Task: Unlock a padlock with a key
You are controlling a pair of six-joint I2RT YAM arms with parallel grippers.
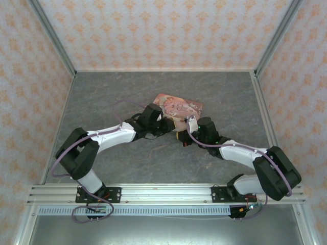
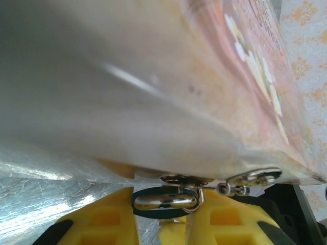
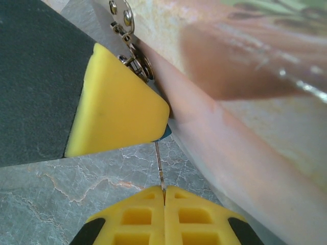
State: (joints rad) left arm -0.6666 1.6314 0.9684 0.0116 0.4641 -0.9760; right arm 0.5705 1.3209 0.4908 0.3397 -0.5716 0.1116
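Note:
The tiny blue padlock (image 2: 153, 211) hangs by its silver shackle from a metal hasp (image 2: 186, 179) on the side of the pink tin (image 1: 179, 106). My left gripper (image 2: 163, 220) is shut on the padlock, a yellow finger on each side of it. In the right wrist view, a corner of the blue padlock (image 3: 165, 133) peeks out under the left gripper's yellow finger (image 3: 117, 109). My right gripper (image 3: 164, 193) is shut on the thin key (image 3: 159, 163), whose blade runs straight up to the padlock's underside. Both grippers (image 1: 171, 126) (image 1: 183, 137) meet at the tin's near edge.
The pink tin's wall (image 3: 245, 153) stands close to the right of the key and over the left gripper (image 2: 153, 92). A small metal clasp (image 2: 250, 178) hangs beside the hasp. Grey marbled tabletop (image 1: 127, 92) lies around, walled on three sides.

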